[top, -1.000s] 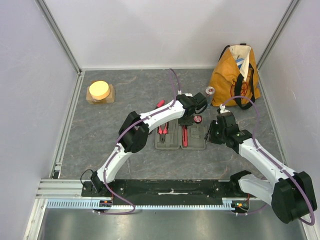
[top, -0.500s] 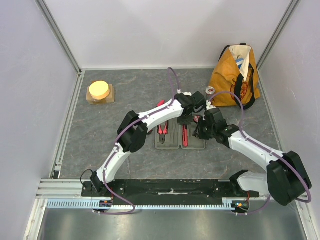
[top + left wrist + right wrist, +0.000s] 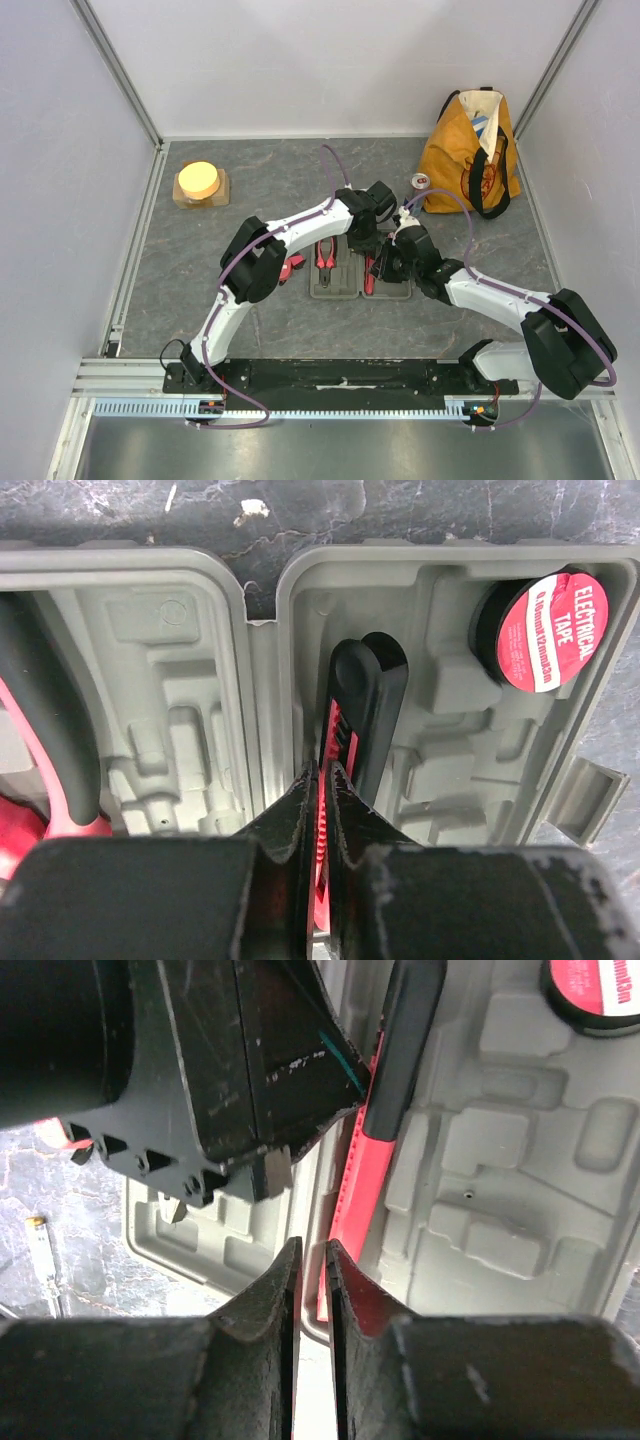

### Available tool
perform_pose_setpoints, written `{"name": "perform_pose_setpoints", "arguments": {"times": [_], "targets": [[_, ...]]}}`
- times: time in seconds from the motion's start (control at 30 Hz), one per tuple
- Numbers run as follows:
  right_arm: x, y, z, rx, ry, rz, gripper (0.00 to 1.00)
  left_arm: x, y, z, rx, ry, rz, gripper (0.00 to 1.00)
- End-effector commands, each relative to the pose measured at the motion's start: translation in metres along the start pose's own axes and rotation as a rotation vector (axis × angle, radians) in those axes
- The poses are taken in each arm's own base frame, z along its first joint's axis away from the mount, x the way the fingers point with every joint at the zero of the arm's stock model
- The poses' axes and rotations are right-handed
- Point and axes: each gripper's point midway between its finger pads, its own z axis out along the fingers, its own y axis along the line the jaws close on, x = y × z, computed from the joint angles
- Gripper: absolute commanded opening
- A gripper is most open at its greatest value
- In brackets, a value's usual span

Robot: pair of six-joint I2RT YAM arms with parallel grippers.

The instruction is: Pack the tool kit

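The grey tool kit case [image 3: 340, 288] lies open on the table. Red-and-black pliers [image 3: 325, 255] sit in its left half and show in the left wrist view [image 3: 40, 730]. A red-and-black cutter [image 3: 365, 700] lies in the right half beside the hinge. It also shows in the right wrist view [image 3: 360, 1180]. A red tape roll [image 3: 550, 630] sits in the corner pocket. My left gripper [image 3: 362, 240] [image 3: 320, 770] is shut on the cutter's red edge. My right gripper [image 3: 383, 268] [image 3: 313, 1245] is shut to a narrow slit over the case's near hinge end.
An orange tote bag [image 3: 470, 150] stands at the back right with a small can [image 3: 420, 181] beside it. A yellow disc on a block [image 3: 200, 183] sits at the back left. A red tool [image 3: 290, 266] lies just left of the case.
My right arm has swung left from beside the case to over its right half. My left gripper has stayed almost still, low over the case's middle. The tape roll is now hidden in the top view.
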Motion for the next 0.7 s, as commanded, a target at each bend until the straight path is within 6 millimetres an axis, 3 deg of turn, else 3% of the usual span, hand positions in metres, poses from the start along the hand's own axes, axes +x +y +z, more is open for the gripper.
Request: {"name": "perform_pose_setpoints", "arguments": {"times": [0.0, 0.2, 0.43, 0.67], "targets": [[-0.015, 0.012, 0.005, -0.045, -0.095, -0.021, 0.21, -0.016, -0.011, -0.024, 0.123, -0.016, -0.065, 0.1], [-0.017, -0.004, 0.009, 0.033, -0.125, -0.02, 0.19, -0.028, -0.005, -0.044, 0.14, -0.053, -0.114, 0.1], [-0.028, -0.004, 0.005, 0.058, -0.163, -0.019, 0.18, -0.04, 0.001, -0.07, 0.176, -0.09, -0.156, 0.11], [-0.031, -0.002, 0.017, 0.079, -0.127, -0.043, 0.18, -0.035, 0.024, -0.065, 0.168, -0.068, -0.195, 0.12]]}}
